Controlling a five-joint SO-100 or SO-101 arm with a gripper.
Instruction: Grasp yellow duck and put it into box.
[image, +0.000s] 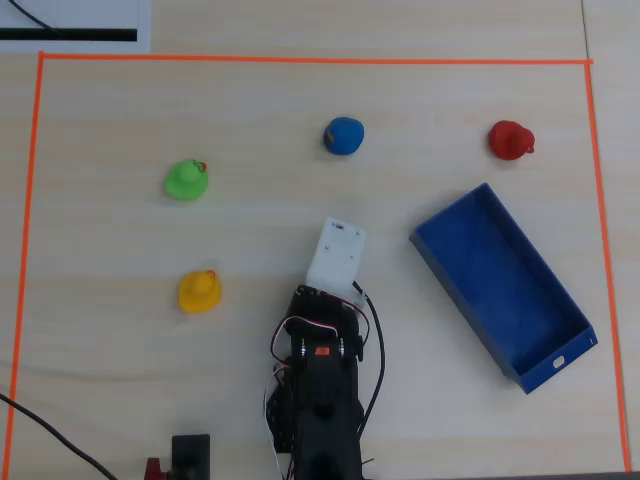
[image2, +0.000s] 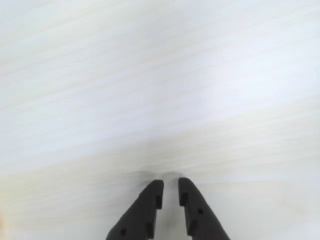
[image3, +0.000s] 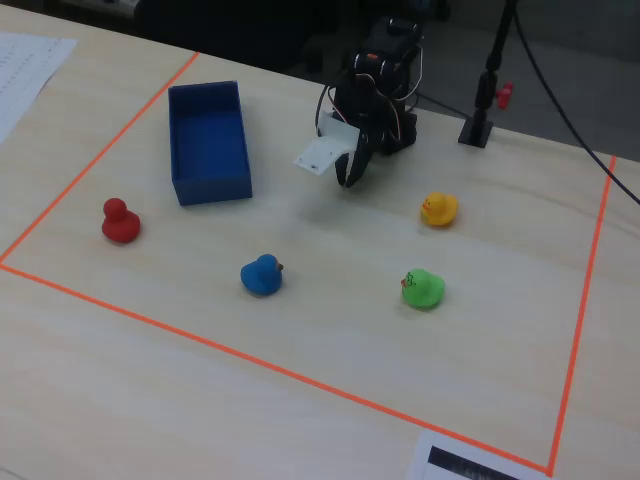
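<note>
Task at start; nothing grasped, nothing delivered.

Tool: wrist view shows the two black fingers nearly together, a thin slit between the tips, nothing held. Only bare desk lies ahead of them there. Fixed view puts the tool low over the desk, close in front of the arm base.

Yellow duck: sits on the desk inside the orange tape line, left of the arm in the overhead view, well apart from the tool. Fixed view shows it upright, to the right of the tool.

Box: blue, empty, lying at an angle on the far side of the arm from the duck.

Other ducks: green, blue, red; all free-standing, none in the box.

Left to do, by my reading: swing toward the yellow duck, spread the fingers, grasp, carry across, release in the box.
</note>
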